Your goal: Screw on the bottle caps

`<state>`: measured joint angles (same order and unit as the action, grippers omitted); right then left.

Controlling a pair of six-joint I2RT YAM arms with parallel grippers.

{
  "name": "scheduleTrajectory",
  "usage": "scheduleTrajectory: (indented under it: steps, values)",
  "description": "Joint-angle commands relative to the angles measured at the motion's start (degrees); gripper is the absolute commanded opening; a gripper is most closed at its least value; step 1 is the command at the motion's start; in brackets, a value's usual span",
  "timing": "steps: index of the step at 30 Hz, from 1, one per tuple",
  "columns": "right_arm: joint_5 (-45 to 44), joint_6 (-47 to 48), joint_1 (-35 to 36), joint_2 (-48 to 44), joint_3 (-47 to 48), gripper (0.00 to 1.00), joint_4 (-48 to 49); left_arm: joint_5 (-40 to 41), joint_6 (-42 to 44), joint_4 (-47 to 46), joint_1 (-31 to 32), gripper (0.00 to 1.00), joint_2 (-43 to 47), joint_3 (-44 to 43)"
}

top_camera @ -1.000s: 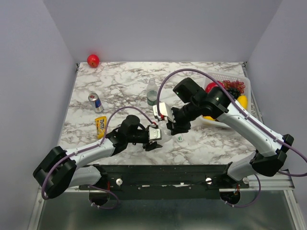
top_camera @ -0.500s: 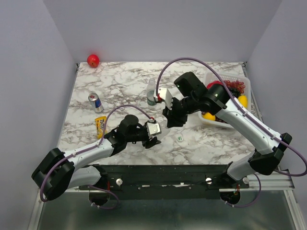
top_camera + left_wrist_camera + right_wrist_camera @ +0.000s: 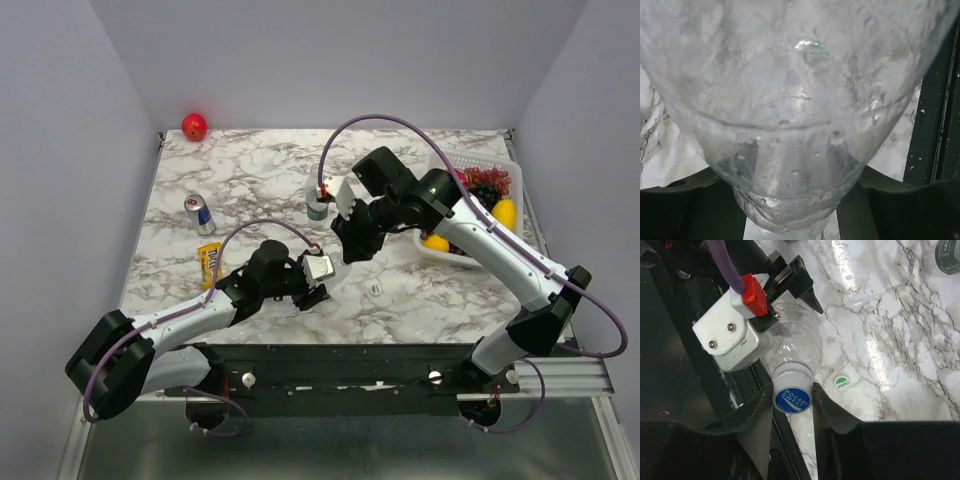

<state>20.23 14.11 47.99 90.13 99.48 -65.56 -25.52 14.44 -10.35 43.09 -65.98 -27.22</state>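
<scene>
Presently on the first cap. My right gripper [image 3: 791, 391] pinches the blue-and-white Pocari Sweat cap [image 3: 792, 399] by its sides, open end toward the plain clear bottle [image 3: 795, 347], which my left gripper [image 3: 790, 205] clamps. Cannot tell whether cap meets neck. Next, as I judge it: square up, press on, twist. The green-marked cap [image 3: 841, 382] lies loose nearby; the green-label bottle [image 3: 317, 205] stands farther back.

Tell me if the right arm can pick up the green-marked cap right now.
Probably not yet: the right gripper is shut on the white and blue cap. The green-marked cap itself lies uncovered on the table close by.
</scene>
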Motion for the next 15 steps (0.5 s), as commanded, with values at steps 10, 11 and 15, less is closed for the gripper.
scheduleTrajectory:
  steps: [10, 11, 15]
  values:
    - [1.57, -0.31, 1.32, 4.36, 2.64, 0.49, -0.27, 0.38, -2.04, -10.66, -0.38, 0.00, 3.93, 0.06]
    - [1.74, 0.04, 1.32, 4.27, 2.91, 0.51, -0.27, 0.21, -1.96, -10.48, -0.46, 0.00, 3.84, 0.24]
    - [2.10, 1.53, 1.32, 3.31, 4.40, 0.64, -0.27, -0.32, -1.87, -9.08, -0.38, 0.00, 3.92, 0.77]
